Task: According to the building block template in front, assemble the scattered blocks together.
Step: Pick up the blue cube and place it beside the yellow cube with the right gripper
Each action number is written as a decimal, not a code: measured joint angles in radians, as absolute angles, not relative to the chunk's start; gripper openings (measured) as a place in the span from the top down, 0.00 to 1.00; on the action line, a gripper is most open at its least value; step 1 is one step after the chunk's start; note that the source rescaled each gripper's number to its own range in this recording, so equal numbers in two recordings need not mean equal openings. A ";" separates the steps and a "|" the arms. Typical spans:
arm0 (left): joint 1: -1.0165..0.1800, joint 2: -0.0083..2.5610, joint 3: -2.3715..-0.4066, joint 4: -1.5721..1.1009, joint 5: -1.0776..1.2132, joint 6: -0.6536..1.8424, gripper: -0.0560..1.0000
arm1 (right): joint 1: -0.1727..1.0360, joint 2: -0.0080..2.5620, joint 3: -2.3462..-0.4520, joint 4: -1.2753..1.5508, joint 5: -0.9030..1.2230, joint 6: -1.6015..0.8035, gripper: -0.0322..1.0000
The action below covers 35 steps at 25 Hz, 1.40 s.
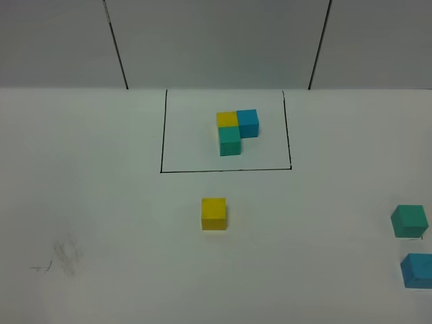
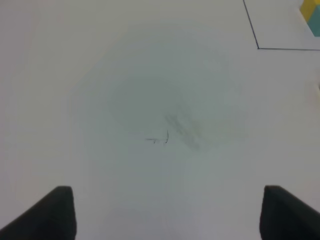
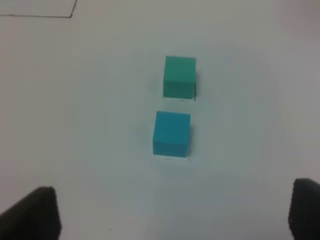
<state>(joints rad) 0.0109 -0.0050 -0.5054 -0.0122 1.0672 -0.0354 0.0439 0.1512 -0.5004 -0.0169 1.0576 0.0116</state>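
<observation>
At the far middle of the table [image 1: 101, 202], inside a thin black drawn rectangle [image 1: 226, 171], sits the building block template [image 1: 236, 131]. Its yellow and blue cubes stand side by side, and a teal-green one touches the yellow on the near side, making an L.

Just outside the rectangle's near line, apart from it, the loose yellow cube [image 1: 214, 213] stands alone. The other two scattered blocks lie well off to the right: the teal-green cube [image 1: 409, 221] and, nearer the camera and not touching it, the blue cube [image 1: 418, 270]. The exterior view's edge cuts off part of the blue cube. A faint grey smudge [image 1: 64, 256] with a small pen-like mark lies on the table's near left part.

Both arms are outside the exterior view. The left wrist view catches only a blurred sliver of the template.

The left jaws stand wide apart over the smudge, holding nothing; only their dark fingertips [image 2: 50, 215] show. The right jaws are likewise wide apart above the teal-green and blue cubes, touching neither.
</observation>
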 joint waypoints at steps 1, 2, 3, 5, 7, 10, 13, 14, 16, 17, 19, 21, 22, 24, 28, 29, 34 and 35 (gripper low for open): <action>0.011 -0.005 -0.505 -0.012 1.067 -0.035 0.24 | 0.044 0.177 -0.512 -0.021 1.053 0.021 0.09; 0.011 -0.005 -0.505 -0.012 1.067 -0.035 0.24 | 0.044 0.209 -0.527 -0.028 1.043 0.031 0.09; 0.011 -0.005 -0.505 -0.012 1.067 -0.035 0.24 | 0.044 0.241 -0.549 -0.036 1.034 0.038 0.09; 0.011 -0.005 -0.505 -0.012 1.067 -0.035 0.24 | 0.044 0.337 -0.600 -0.045 1.030 0.044 0.09; 0.011 -0.005 -0.505 -0.012 1.067 -0.035 0.24 | 0.044 0.441 -0.642 -0.048 1.028 0.047 0.08; 0.011 -0.005 -0.505 -0.012 1.067 -0.035 0.24 | 0.044 0.611 -0.683 -0.049 1.010 0.058 0.08; 0.011 -0.005 -0.505 -0.012 1.067 -0.035 0.24 | 0.044 0.790 -0.694 -0.049 0.957 0.070 0.08; 0.011 -0.005 -0.505 -0.012 1.067 -0.035 0.24 | 0.044 0.838 -0.697 -0.049 0.932 0.074 0.08; 0.011 -0.005 -0.505 -0.012 1.067 -0.035 0.24 | 0.044 0.949 -0.697 -0.054 0.885 0.086 0.08; 0.011 -0.005 -0.505 -0.012 1.067 -0.035 0.24 | 0.044 0.991 -0.697 -0.061 0.861 0.091 0.08; 0.011 -0.005 -0.505 -0.012 1.067 -0.035 0.24 | 0.044 1.080 -0.697 -0.076 0.816 0.104 0.08; 0.011 -0.005 -0.505 -0.012 1.067 -0.035 0.24 | 0.044 1.147 -0.697 -0.093 0.764 0.124 0.08; 0.011 -0.005 -0.505 -0.012 1.067 -0.035 0.24 | 0.044 1.178 -0.697 -0.099 0.746 0.129 0.08; 0.011 -0.005 -0.505 -0.012 1.067 -0.035 0.24 | 0.044 1.231 -0.697 -0.108 0.715 0.136 0.08; 0.011 -0.005 -0.505 -0.012 1.067 -0.035 0.24 | 0.044 1.307 -0.697 -0.113 0.668 0.141 0.08; 0.011 -0.005 -0.505 -0.012 1.067 -0.035 0.24 | 0.044 1.325 -0.697 -0.114 0.660 0.141 0.08; 0.011 -0.005 -0.505 -0.012 1.067 -0.035 0.24 | 0.044 1.407 -0.697 -0.114 0.651 0.141 0.08; 0.011 -0.005 -0.505 -0.012 1.067 -0.035 0.24 | 0.044 1.420 -0.697 -0.114 0.648 0.141 0.08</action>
